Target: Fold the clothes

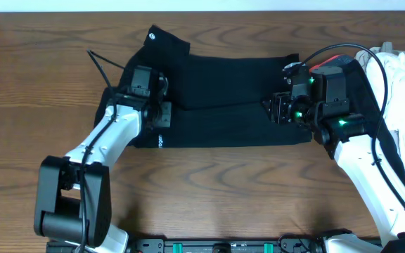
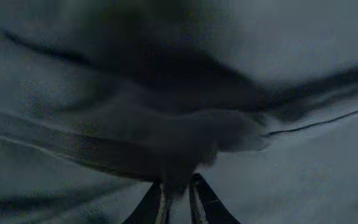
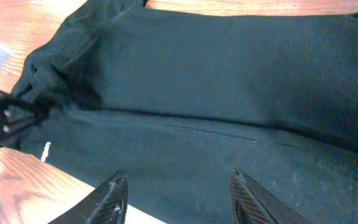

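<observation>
The black T-shirt (image 1: 223, 91) lies folded lengthwise across the middle of the table, with small white lettering near its front left edge (image 1: 161, 141). My left gripper (image 1: 162, 112) is at the shirt's left end. In the left wrist view its fingers (image 2: 178, 190) are shut on a bunched pinch of the black fabric (image 2: 185, 124). My right gripper (image 1: 281, 110) hovers over the shirt's right end. Its fingers (image 3: 179, 186) are open and empty above the flat black cloth (image 3: 216, 93). The right wrist view also shows the left gripper (image 3: 5, 118) pinching the shirt's far end.
A pile of white clothes (image 1: 403, 70) lies at the right edge of the table, with more dark fabric (image 1: 375, 105) under my right arm. Bare wooden table (image 1: 34, 84) lies to the left and front of the shirt.
</observation>
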